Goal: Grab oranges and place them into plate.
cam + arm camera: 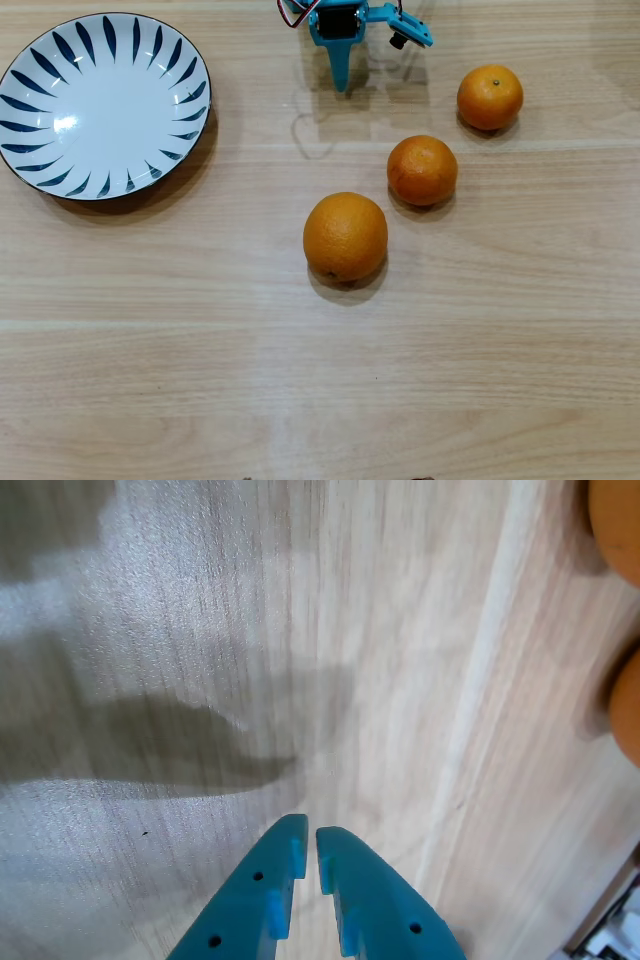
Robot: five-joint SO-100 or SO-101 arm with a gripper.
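Plate [60,150]: empty, nothing in it yet.
Oranges [345,236]: all three sit on the bench [300,380].
Hand [306,852]: nearly closed, holding nothing.

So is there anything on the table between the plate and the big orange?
No. In the overhead view only bare wood lies between the plate and the big orange.

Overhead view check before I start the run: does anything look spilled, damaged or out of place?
Nothing stands out. The plate sits flat and empty at upper left; the three oranges lie whole and apart on the wooden table. The end effector grips nothing, its fingers nearly together.
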